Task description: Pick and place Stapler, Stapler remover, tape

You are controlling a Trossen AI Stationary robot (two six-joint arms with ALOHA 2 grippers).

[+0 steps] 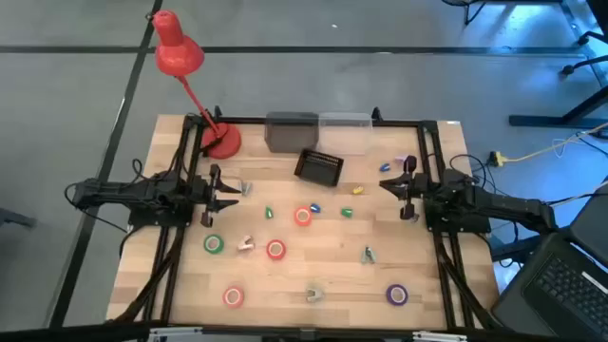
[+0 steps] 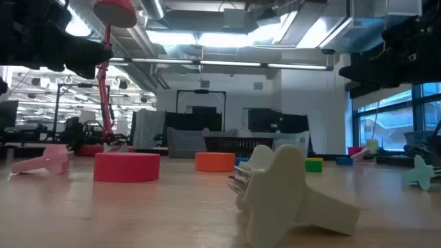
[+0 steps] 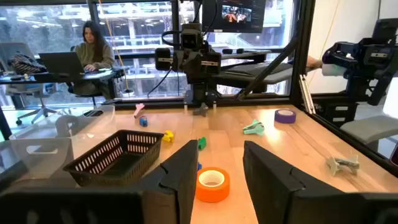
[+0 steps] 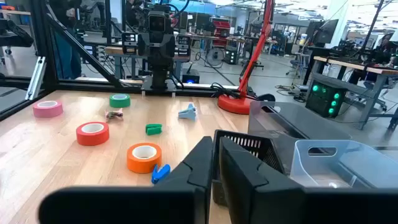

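purple tape [image 1: 396, 294] and pink tape [image 1: 233, 296] nearest, well in front of black basket [image 1: 318, 167] | green tape [image 1: 214, 244], red tape [image 1: 275, 249] farther in | orange tape [image 1: 303, 216] just before basket | left end effector [image 1: 231, 196] left of basket, fingers apart, empty | right end effector [image 1: 389, 186] right of basket, fingers together, empty

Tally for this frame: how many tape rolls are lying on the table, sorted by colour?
green tape roll: 1
red tape roll: 1
orange tape roll: 1
pink tape roll: 1
purple tape roll: 1
Total: 5 rolls, all lying on the table, none held.
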